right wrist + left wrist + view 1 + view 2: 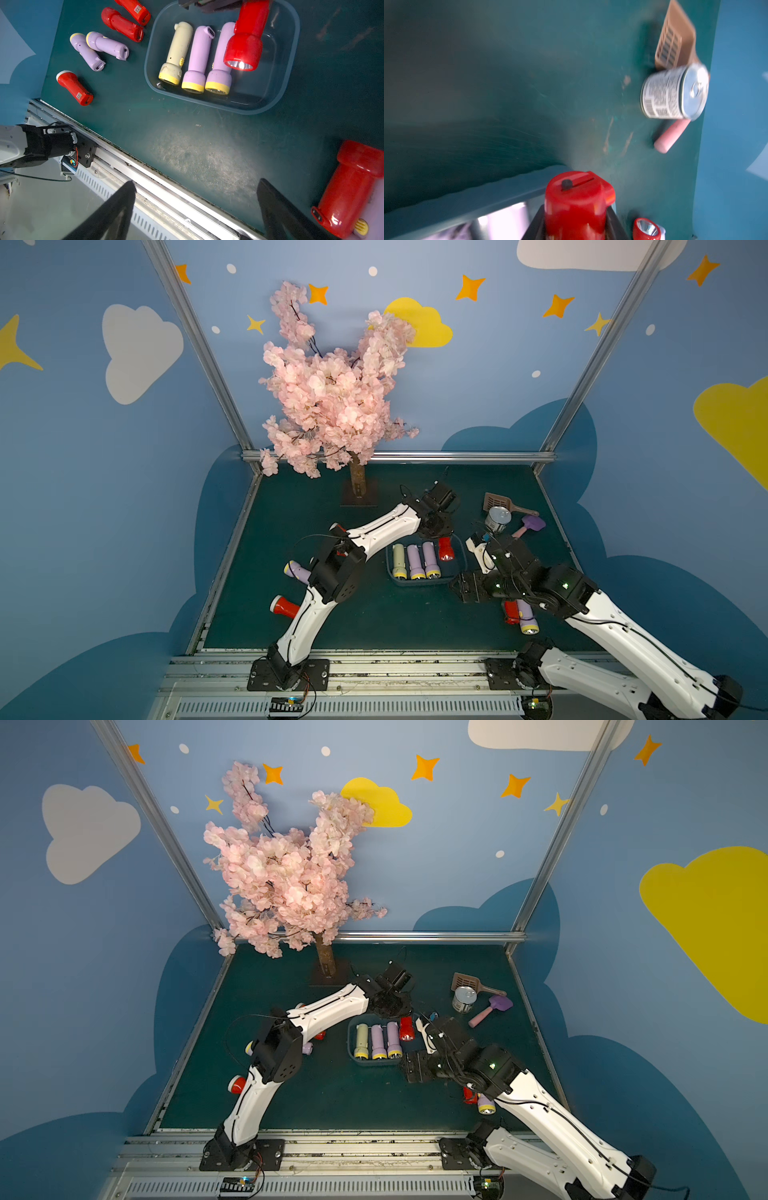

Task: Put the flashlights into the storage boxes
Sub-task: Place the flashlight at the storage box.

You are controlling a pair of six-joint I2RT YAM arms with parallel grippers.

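Note:
My left gripper (575, 226) is shut on a red flashlight (247, 39), holding it head-down over the right end of the blue-grey storage box (291, 62). A pale green flashlight (176, 54) and two lilac ones (197, 60) lie side by side in the box. Several red and lilac flashlights (108, 45) lie on the mat left of the box, partly under the left arm in both top views. Another red flashlight (349, 187) lies beside a lilac one (527, 618) under my right arm. My right gripper (196, 182) stands open and empty, in front of the box.
A silver can (497, 519), a brown slotted scoop (496, 501) and a purple shovel with a pink handle (530, 524) sit at the back right. The blossom tree's trunk (357, 485) stands at the back. A metal rail (145, 162) runs along the table's front edge.

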